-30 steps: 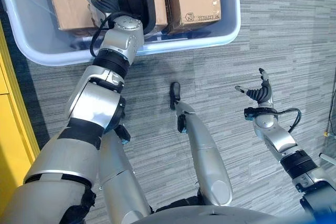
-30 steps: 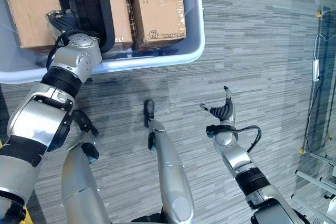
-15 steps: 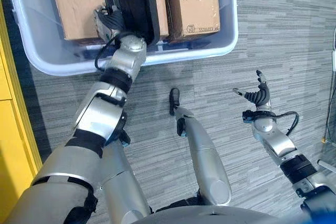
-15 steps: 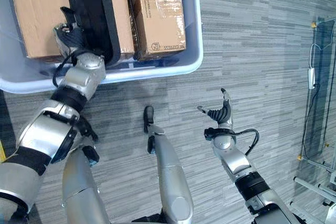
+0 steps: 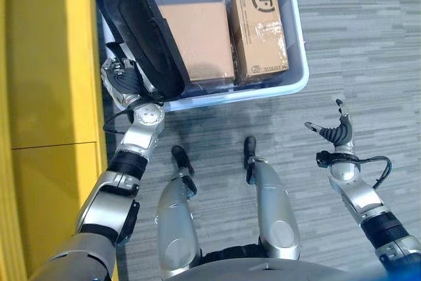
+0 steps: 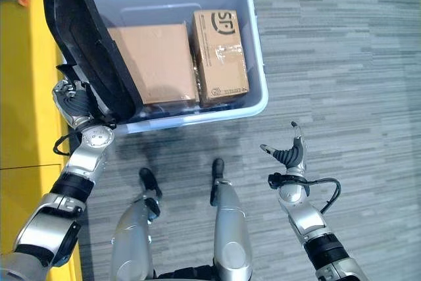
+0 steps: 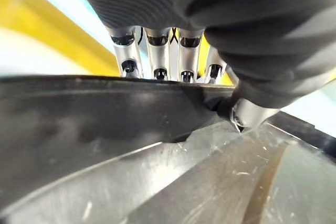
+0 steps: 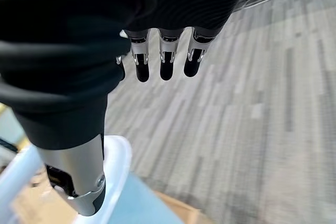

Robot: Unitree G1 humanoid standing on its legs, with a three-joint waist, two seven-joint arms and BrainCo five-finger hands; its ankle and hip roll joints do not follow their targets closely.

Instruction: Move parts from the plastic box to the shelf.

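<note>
A large curved black part (image 5: pixel 141 37) stands tilted over the left rim of the pale plastic box (image 5: pixel 299 80), raised above it. My left hand (image 5: pixel 120 82) is shut on the part's lower edge; in the left wrist view its fingers (image 7: pixel 152 51) reach behind the black part (image 7: pixel 79 124) and the thumb presses the front. Two cardboard boxes (image 6: pixel 154 64) (image 6: pixel 220 54) lie in the plastic box. The yellow shelf (image 5: pixel 46 77) runs along the left, right beside the part. My right hand (image 6: pixel 289 156) hovers open over the floor at the right, holding nothing, with its fingers (image 8: pixel 163 61) straight.
Grey striped carpet (image 5: pixel 362 44) spreads to the right of the plastic box and in front of it. The plastic box's rim (image 8: pixel 118 166) shows close to my right hand's thumb in the right wrist view.
The camera has swung, bringing the yellow shelf into view. My left hand has lifted the black part from above the larger cardboard box up and left over the plastic box's rim. The right hand stays open.
</note>
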